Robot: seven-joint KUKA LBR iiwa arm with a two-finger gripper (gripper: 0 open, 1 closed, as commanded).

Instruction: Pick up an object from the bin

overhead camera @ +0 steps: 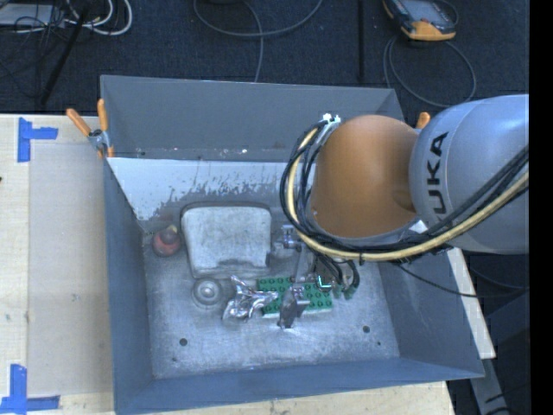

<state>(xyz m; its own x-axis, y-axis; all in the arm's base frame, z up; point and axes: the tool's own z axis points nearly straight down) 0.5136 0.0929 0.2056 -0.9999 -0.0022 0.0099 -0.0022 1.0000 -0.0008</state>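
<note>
My gripper (290, 308) is down near the bin floor, right of the middle, under the orange wrist cover. It is over a flat green studded building plate (313, 296) that lies there, and part of the plate is hidden by it. A shiny crumpled metal piece (241, 305) lies just left of the plate, touching or nearly touching it. Further left sits a small round silver cap (206, 291).
A pale grey square tray-like piece (223, 235) lies toward the back of the bin floor, with a small reddish round thing (166, 242) to its left. The arm and its cables hang over the bin's right half.
</note>
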